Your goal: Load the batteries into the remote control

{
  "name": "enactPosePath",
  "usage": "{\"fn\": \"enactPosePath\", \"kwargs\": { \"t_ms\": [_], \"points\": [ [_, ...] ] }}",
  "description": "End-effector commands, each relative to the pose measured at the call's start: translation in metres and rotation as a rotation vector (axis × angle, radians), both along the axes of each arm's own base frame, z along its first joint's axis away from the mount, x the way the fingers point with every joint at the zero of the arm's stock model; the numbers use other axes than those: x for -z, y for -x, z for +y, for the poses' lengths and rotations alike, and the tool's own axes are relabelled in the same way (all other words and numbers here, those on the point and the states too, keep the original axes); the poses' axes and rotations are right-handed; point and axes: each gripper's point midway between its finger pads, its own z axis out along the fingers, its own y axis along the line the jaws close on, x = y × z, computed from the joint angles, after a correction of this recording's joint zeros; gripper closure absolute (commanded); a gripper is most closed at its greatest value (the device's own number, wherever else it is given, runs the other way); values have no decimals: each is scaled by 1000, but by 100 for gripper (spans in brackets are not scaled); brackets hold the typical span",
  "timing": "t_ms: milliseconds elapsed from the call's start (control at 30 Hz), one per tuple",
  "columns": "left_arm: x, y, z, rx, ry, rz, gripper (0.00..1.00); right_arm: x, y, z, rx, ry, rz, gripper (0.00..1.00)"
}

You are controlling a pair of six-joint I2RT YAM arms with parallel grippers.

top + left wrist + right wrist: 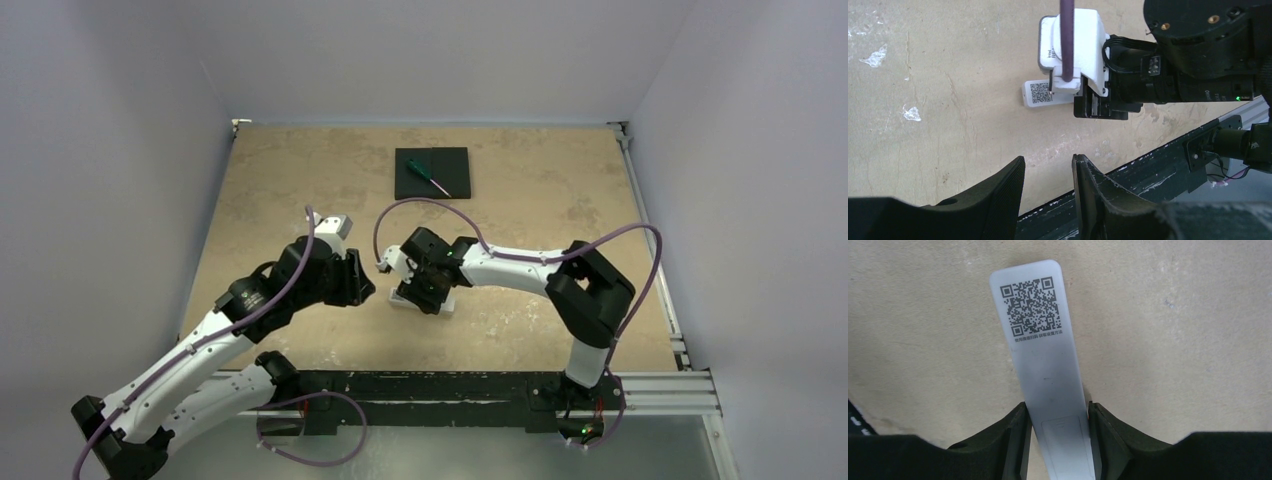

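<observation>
A slim white remote control (1048, 370) lies near the middle of a tan table (280, 180), its back facing up and showing a printed QR code (1032, 307). The right end effector (1058, 412) is closed on the remote control, one finger pressed against each long edge. The left end effector (1048, 160) hovers just to the left, jaws parted and holding nothing. At the far side of the table, a green-handled screwdriver (428, 175) rests on a black square pad (450, 185).
</observation>
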Motion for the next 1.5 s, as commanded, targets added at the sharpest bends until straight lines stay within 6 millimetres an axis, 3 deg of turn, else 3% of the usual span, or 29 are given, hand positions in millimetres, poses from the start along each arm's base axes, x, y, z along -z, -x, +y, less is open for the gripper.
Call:
{"fn": "enactPosePath", "kwargs": {
  "t_ms": [0,433,733,1033,1467],
  "points": [
    [-7,1,-5,20,35,-19,60,-27,10,12,114,-122,44,100],
    [-19,24,-28,92,298,-20,48,-71,54,21,223,-465,189,100],
    [-20,35,-47,163,439,-1,47,-112,86,23,233,-708,296,100],
    [-34,41,-59,234,512,-21,47,-166,98,27,276,-968,378,100],
    [-64,51,-78,346,675,-41,47,-215,120,30,216,-1259,557,100]
  ]
}}
